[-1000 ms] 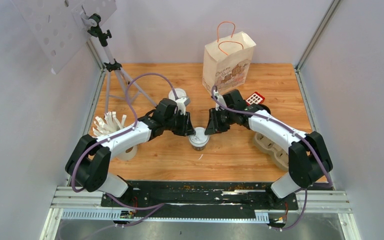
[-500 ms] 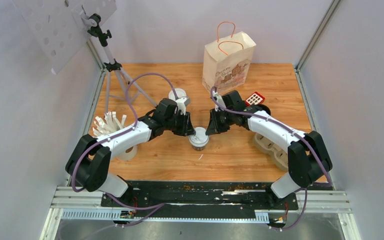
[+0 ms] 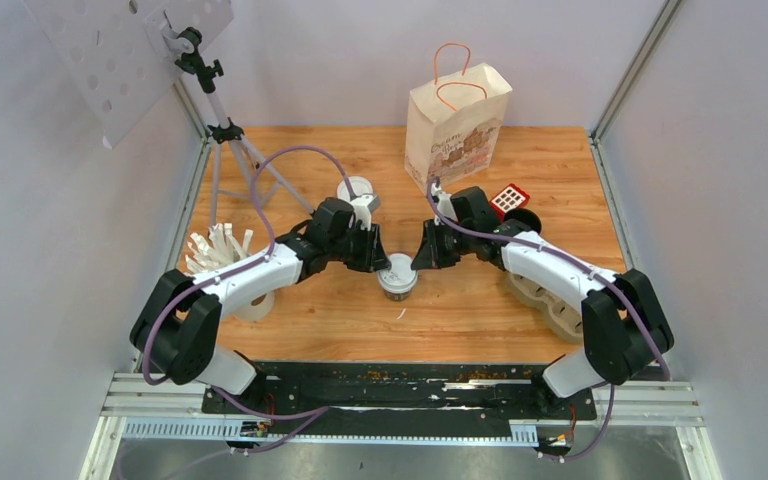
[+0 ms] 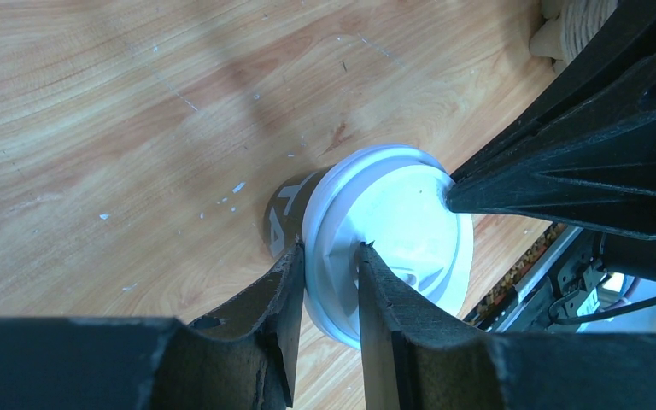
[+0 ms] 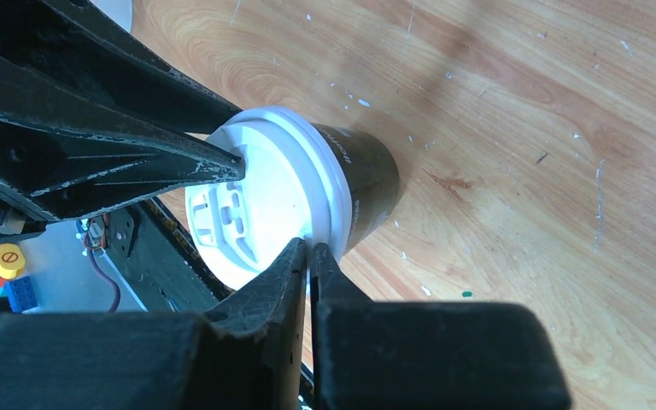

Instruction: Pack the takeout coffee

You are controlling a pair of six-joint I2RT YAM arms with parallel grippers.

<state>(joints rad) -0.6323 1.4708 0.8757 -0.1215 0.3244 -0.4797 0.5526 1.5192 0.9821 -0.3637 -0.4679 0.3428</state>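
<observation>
Nothing is packed yet. The lidded coffee cup stands mid-table between my arms, with my left gripper clamped across its lid rim and my right gripper pinched almost together on the opposite rim. A loose white lid sits farther back, to the left. The paper bag stands at the far edge, its inside hidden. The pulp carrier on the right shows no cup in its visible wells.

Lidded cup is partly covered from above by left gripper and right gripper. Its base is hidden under the lid in the left wrist view, and the side lettering is unreadable. Loose lid is partly hidden behind left arm. Pulp carrier is overlapped by right arm. Paper bag print is too small to read.
</observation>
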